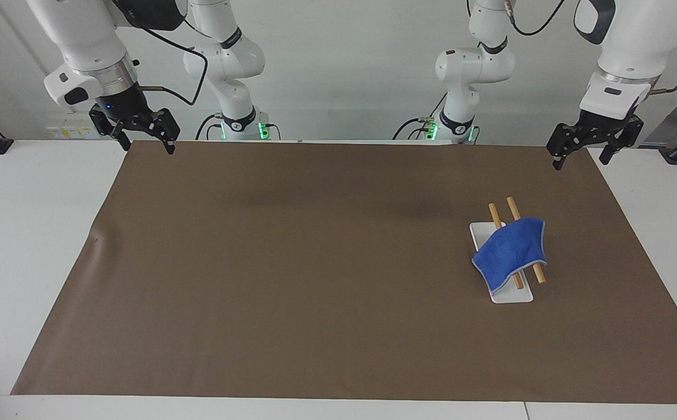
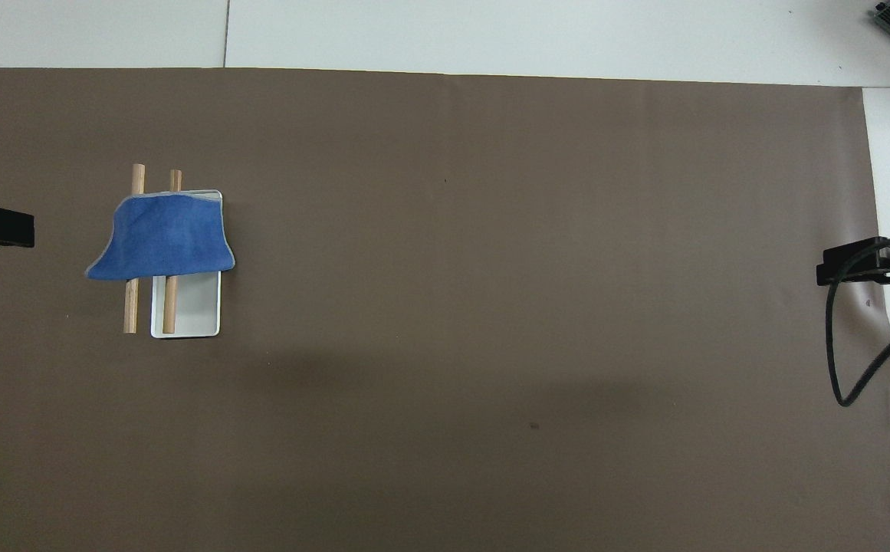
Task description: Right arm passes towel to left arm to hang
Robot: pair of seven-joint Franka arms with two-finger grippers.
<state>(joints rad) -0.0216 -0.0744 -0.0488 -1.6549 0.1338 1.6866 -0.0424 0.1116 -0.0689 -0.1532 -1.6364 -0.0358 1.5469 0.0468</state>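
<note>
Towel (image 1: pixel 513 251) draped over two wooden rods (image 1: pixel 497 217), one lying in a small tray (image 1: pixel 513 296) and the other beside it on the mat (image 1: pixel 291 268) covering the table (image 1: pixel 29 233), toward the left arm's end. Left gripper (image 1: pixel 583 156) raised over the mat's side nearest that arm; right gripper (image 1: pixel 147 140) raised over the side nearest the right arm, well apart from the towel.

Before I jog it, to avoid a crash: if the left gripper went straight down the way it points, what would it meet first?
Probably the brown mat: the left gripper hangs open above it. The towel lies well clear.
</note>
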